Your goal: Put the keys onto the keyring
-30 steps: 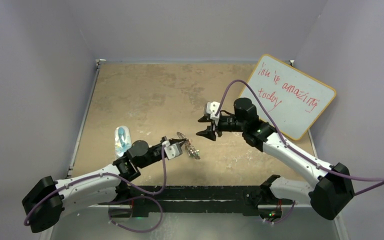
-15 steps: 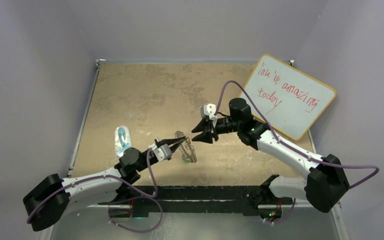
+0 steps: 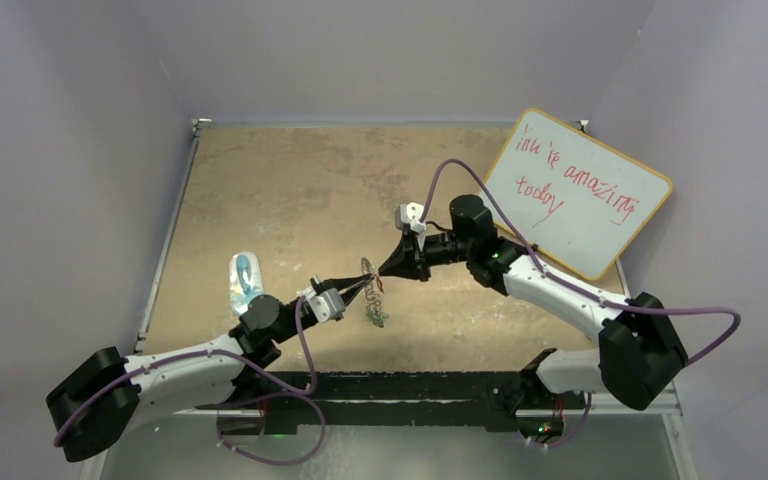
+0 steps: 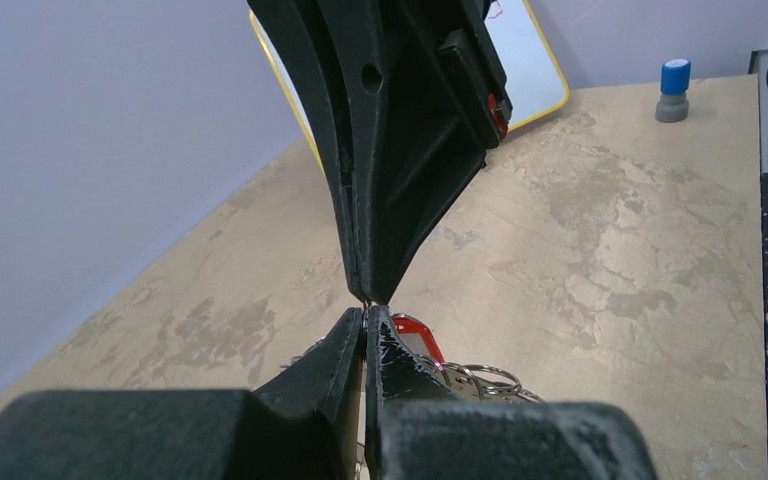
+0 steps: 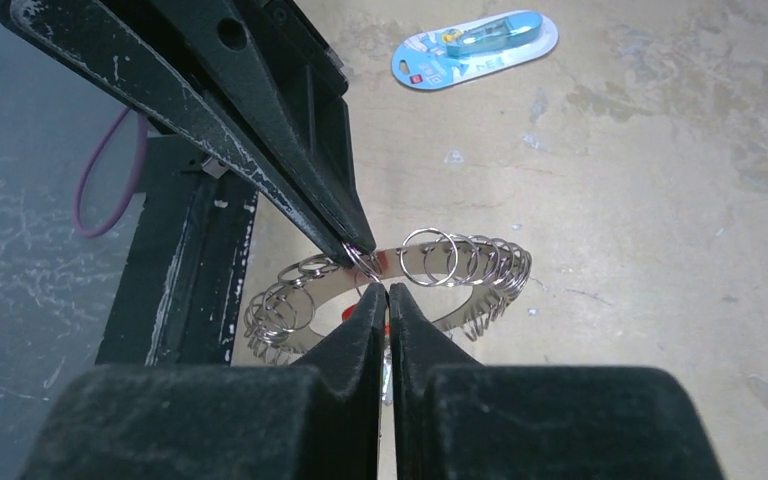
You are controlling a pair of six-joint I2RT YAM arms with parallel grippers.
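The keyring [image 3: 368, 272] hangs off the table, a flat silver ring fringed with small loops [image 5: 460, 262]. My left gripper [image 3: 363, 284] is shut on one loop at its rim [image 4: 367, 315]. My right gripper [image 3: 387, 270] comes from the other side. Its tips [image 5: 381, 290] are pressed together on the rim, right against the left fingers [image 5: 290, 170]. The red-headed key [image 4: 415, 335] hangs at the ring just behind the left fingers. A greenish key [image 3: 376, 319] dangles below the ring. The right fingers hide the middle of the ring's near side in the right wrist view.
A whiteboard [image 3: 580, 195] with red writing leans at the back right. A clear bluish blister pack [image 3: 244, 280] lies on the table left of the left arm. A small blue-capped object [image 4: 673, 90] stands near the table's edge. A black rail [image 3: 400, 385] runs along the near edge.
The right gripper moved left to the ring and its jaws came together on the rim. The left gripper lifted the ring a little higher and stayed shut.
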